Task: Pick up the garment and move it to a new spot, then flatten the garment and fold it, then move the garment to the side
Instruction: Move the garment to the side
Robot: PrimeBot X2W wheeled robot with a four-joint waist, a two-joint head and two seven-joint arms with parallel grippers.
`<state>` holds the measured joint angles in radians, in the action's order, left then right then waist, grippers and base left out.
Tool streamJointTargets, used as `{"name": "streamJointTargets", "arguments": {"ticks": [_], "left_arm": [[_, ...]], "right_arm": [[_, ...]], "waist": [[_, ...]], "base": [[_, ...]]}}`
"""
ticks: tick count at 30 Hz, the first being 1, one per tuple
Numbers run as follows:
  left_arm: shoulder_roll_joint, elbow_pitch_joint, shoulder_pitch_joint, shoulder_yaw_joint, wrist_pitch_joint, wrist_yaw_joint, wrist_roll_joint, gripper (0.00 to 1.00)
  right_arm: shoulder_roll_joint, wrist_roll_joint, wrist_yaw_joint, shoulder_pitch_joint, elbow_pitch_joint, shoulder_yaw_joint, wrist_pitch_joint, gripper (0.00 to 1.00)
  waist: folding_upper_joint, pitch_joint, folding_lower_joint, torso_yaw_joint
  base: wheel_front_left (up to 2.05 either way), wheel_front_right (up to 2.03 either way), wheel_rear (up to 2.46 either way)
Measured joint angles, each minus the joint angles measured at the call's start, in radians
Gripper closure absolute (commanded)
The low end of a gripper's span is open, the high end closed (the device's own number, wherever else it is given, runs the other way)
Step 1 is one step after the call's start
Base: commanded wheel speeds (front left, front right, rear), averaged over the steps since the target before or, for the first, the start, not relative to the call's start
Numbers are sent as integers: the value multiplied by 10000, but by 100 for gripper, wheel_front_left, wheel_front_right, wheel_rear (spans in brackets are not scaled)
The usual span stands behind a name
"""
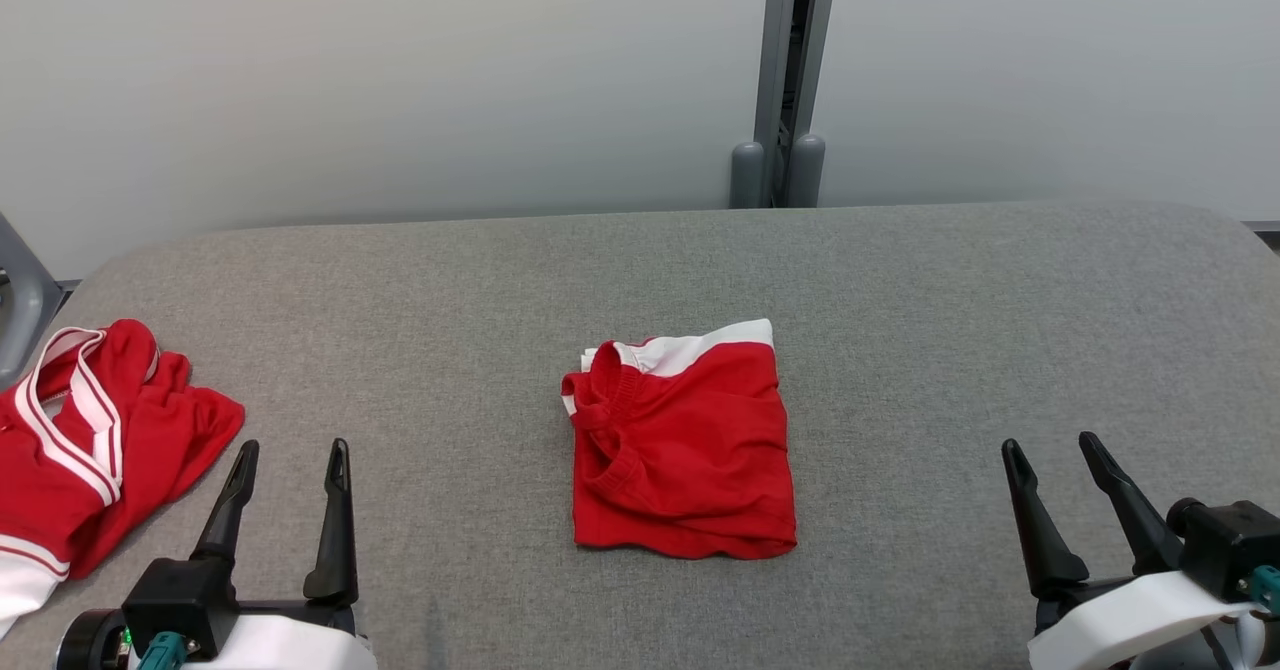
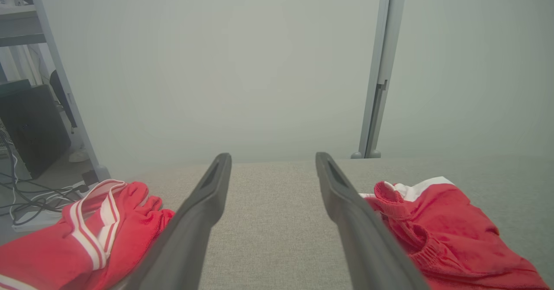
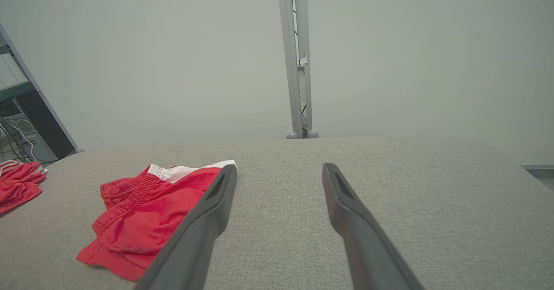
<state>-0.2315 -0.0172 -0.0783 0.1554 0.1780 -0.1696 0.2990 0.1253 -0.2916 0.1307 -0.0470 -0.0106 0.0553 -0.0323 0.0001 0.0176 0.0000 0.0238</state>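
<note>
Far left of the post point(image 1: 785, 80), at the table point(image 1: 900, 280) end: a crumpled red-and-white heap point(image 1: 90, 430). My left gripper point(image 1: 294, 445) hovers just right of that heap, well left of the post. The garment point(image 1: 690, 460) lies folded in a rough square, red with a white band along its far edge, mid-table, nearer me than the post and slightly left of it, with bare table between it and both grippers. My right gripper point(image 1: 1049, 442) sits well right of the post. Left wrist view adds floor cables point(image 2: 26, 199) and a dark box point(image 2: 30, 130) far left of the post, off the table. Head view gives the fold's full outline. Both sets of jaws are spread wide, gripping and touching nothing.
</note>
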Motion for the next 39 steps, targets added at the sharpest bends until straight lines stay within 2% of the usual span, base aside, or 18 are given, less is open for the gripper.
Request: {"name": "streamJointTargets", "arguments": {"ticks": [8,15,21,31,38,39], "left_arm": [[-17,-4,25,35,77,-44,23,0],[-27,-90,378,119,174,-13,23,0],[161,-29,889,267,374,105,52,0],[564,564,1649,395,731,337,107,0],[775,849,1885,347,798,462,90,0],[805,874,1899,341,809,468,84,0]], "right_arm": [[88,-71,0,5,-29,67,31,0],[481,-192,0,373,-230,351,276,0],[903,-554,0,1173,-1147,1145,581,0],[1283,-1417,-2,2651,-3369,2525,681,0],[1440,-1981,-2,3370,-4209,3342,759,0],[1457,-2079,0,3452,-4274,3415,761,4]], "waist": [[0,-90,0,106],[0,-333,0,558],[0,-909,0,1180],[0,-2080,0,2233],[0,-2453,0,2516],[0,-2469,0,2515]], "base": [[0,0,0],[0,0,0],[0,0,0],[0,0,0],[0,0,0],[0,0,0]]}}
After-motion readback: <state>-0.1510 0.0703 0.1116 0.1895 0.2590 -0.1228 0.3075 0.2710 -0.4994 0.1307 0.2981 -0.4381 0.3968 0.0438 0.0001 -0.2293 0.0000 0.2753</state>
